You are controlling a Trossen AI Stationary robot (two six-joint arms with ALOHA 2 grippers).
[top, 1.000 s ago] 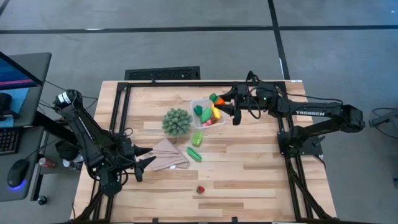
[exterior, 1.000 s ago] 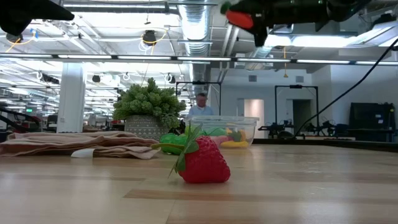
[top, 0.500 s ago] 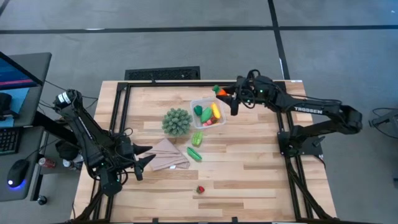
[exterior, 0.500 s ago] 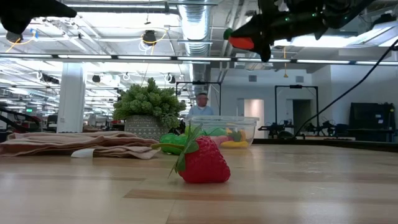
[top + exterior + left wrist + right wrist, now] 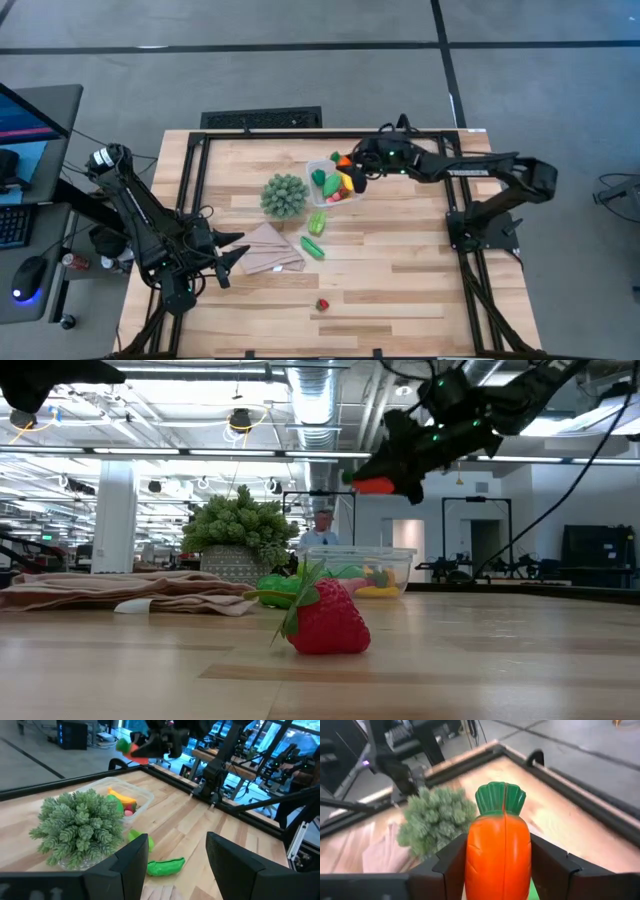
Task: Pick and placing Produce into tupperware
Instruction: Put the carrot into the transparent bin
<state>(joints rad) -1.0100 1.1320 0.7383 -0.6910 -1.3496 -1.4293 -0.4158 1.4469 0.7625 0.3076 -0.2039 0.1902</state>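
Observation:
My right gripper (image 5: pixel 349 168) is shut on an orange carrot (image 5: pixel 499 851) with a green top and hangs just above the clear tupperware (image 5: pixel 312 168). In the low view the carrot (image 5: pixel 375 485) is well above the tupperware (image 5: pixel 395 565). A yellow banana (image 5: pixel 347 181), a green pepper (image 5: pixel 331 184) and a small red piece lie inside it. Two green pods (image 5: pixel 314 235) lie on the table near it, and a red strawberry (image 5: pixel 322 304) lies near the front edge. My left gripper (image 5: pixel 232 255) stands open at the table's left beside the tan cloth (image 5: pixel 270 250). My right gripper pinches the carrot's orange body (image 5: pixel 470 865) between its two fingers (image 5: pixel 551 867), one on each side. The fingers slant down from the table's right and lie along the carrot. Its green top (image 5: pixel 500 797) sticks out past the fingertips. The carrot is lifted clear.
A spiky green ball (image 5: pixel 284 195) stands on the table just left of the tupperware. Bare wood lies between the pods and the table's right edge. A black frame (image 5: pixel 190 180) runs along the table's sides. A person (image 5: pixel 322 530) stands in the room far behind.
My right gripper has come down with the carrot toward the tupperware, shifting a little toward the table's left and tipping its fingers lower. The carrot stays between the fingers, clear of everything.

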